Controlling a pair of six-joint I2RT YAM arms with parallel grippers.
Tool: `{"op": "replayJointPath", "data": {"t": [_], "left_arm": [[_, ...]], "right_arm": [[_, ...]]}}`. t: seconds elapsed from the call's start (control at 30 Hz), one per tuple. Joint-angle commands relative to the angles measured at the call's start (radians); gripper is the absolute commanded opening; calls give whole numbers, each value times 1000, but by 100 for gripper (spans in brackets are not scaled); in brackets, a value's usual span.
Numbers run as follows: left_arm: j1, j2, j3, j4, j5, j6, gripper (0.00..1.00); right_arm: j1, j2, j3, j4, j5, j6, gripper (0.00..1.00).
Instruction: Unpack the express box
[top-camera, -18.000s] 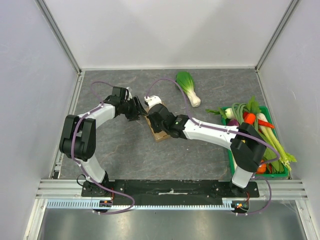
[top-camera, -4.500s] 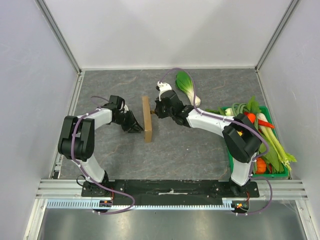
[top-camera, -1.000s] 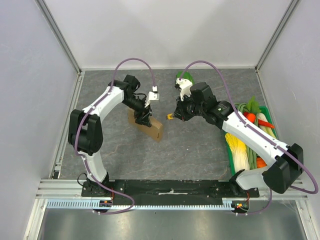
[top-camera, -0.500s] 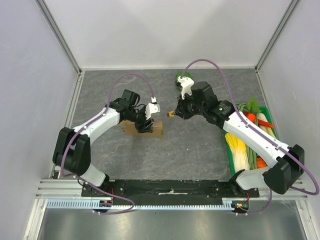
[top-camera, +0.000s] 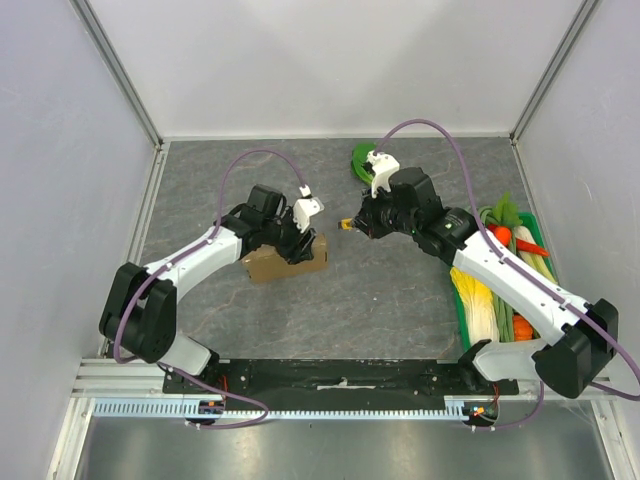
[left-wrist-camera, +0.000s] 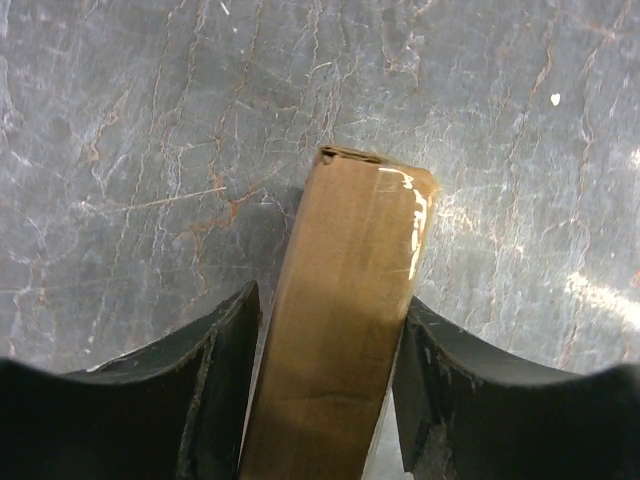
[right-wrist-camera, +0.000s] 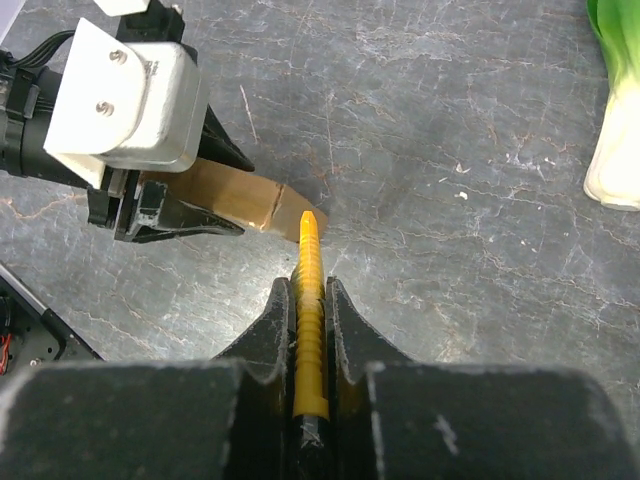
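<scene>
Left pincer (left-wrist-camera: 330, 310) clamped across the brown cardboard box (left-wrist-camera: 355, 230) on the grey worktop (top-camera: 380, 290); right pincer (right-wrist-camera: 310, 295) closed on a yellow ridged tool (right-wrist-camera: 309, 260), tip near the box's end

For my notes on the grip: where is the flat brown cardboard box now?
In the top view the flat brown cardboard box sits left of centre on the grey table, between the left arm's jaws.

Surface: grey marbled stone table (top-camera: 400, 290).
Right: green plastic crate (top-camera: 535, 219) of vegetables.
Rear: green-and-white bok choy (top-camera: 362, 158).
Centre: yellow ridged rod (right-wrist-camera: 310, 300).
</scene>
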Motion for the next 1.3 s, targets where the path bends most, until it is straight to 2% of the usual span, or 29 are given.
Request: {"op": "replayJointPath", "data": {"t": [0.0, 0.1, 0.2, 0.27, 0.5, 0.63, 0.83, 1.1, 1.27], "left_arm": [[-26, 18, 53, 40, -122, -193, 58], [-29, 31, 70, 19, -133, -201, 56], [-29, 49, 87, -12, -117, -176, 45], [-32, 55, 89, -30, -97, -143, 42], [-67, 17, 30, 54, -98, 4, 32], [-104, -27, -26, 144, -142, 116, 31], [-167, -55, -112, 252, -264, 170, 30], [-196, -48, -120, 198, -307, 111, 29], [-195, -26, -103, 157, -293, 92, 29]], "right_arm": [[0, -38, -13, 64, 19, 28, 0], [0, -40, -20, 69, 12, 33, 0], [0, -40, -33, 73, 10, 37, 0], [0, -37, -43, 81, 6, 48, 0], [0, -64, -112, 150, 42, 103, 0], [2, -99, -166, 207, 79, 146, 0], [0, -181, -267, 314, 119, 198, 0], [0, -170, -290, 330, -13, 148, 0], [2, -153, -293, 320, -10, 143, 0]]}}
